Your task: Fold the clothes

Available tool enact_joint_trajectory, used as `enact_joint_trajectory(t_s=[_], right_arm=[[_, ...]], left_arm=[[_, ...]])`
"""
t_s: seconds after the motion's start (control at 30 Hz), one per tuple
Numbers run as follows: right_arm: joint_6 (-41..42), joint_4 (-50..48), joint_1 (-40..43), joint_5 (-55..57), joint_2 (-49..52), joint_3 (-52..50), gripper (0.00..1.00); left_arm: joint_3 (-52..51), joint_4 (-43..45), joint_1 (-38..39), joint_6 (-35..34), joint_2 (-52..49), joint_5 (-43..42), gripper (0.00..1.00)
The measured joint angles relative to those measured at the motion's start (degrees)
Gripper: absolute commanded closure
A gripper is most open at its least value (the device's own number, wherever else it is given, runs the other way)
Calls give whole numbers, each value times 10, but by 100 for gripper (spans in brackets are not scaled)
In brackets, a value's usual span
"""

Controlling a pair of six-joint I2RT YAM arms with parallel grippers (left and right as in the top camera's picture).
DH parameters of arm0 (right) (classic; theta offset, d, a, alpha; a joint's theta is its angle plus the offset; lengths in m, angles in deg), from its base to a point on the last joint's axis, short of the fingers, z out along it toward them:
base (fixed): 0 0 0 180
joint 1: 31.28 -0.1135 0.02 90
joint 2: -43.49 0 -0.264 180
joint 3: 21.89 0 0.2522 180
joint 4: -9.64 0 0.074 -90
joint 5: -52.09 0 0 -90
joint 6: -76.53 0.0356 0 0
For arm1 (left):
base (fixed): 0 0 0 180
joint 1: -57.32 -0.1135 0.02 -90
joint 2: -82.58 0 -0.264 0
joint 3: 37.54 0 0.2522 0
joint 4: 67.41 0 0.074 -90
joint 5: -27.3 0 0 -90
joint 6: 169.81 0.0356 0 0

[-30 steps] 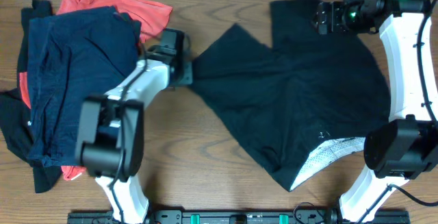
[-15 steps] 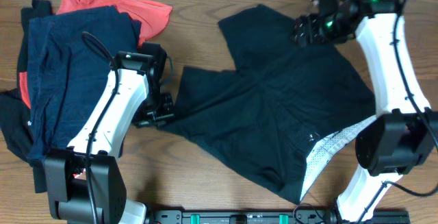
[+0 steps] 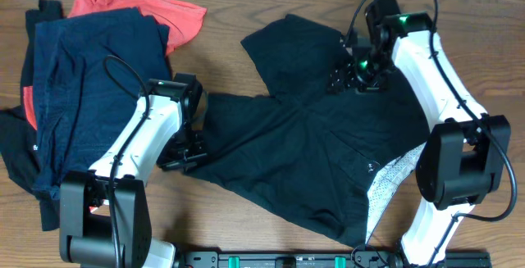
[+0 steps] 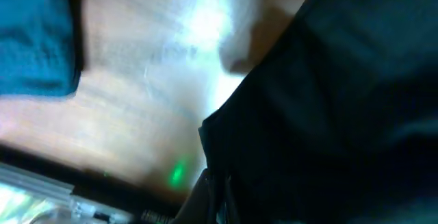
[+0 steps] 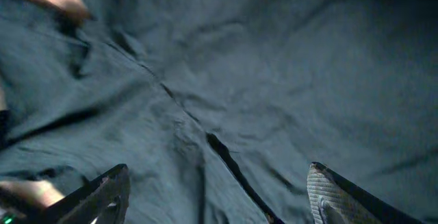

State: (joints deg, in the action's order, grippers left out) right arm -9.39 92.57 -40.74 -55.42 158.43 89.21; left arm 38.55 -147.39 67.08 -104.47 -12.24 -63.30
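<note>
Flanking the black garment (image 3: 312, 153): heaped clothes (image 3: 90, 79) and left gripper (image 3: 187, 149) (grip unclear); right gripper (image 5: 219, 169) spread overhead.

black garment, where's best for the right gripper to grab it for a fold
Probably the free upper corner of the black garment, approached from the table side to its left. That corner sticks out as a thin edge, easy to pinch; under the open right gripper the cloth lies flat.

No legible text, label or number in any view; only a tiny unreadable pale mark (image 3: 369, 167) on the black garment (image 3: 303, 149).
</note>
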Motion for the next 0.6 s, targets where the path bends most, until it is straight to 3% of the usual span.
enact_joint_trajectory(t_s=[0.07, 0.27, 0.43, 0.6], right_arm=[[14, -1, -5, 26, 0, -7, 18], [46, -60, -37, 114, 0, -65, 17], [62, -97, -68, 135, 0, -121, 15], [66, -115, -95, 128, 0, -160, 14]], left_arm=[[0, 33, 0, -7, 0, 4, 75], [0, 146, 0, -5, 0, 10, 59], [0, 190, 0, -4, 0, 19, 57], [0, 223, 0, 18, 0, 33, 40]])
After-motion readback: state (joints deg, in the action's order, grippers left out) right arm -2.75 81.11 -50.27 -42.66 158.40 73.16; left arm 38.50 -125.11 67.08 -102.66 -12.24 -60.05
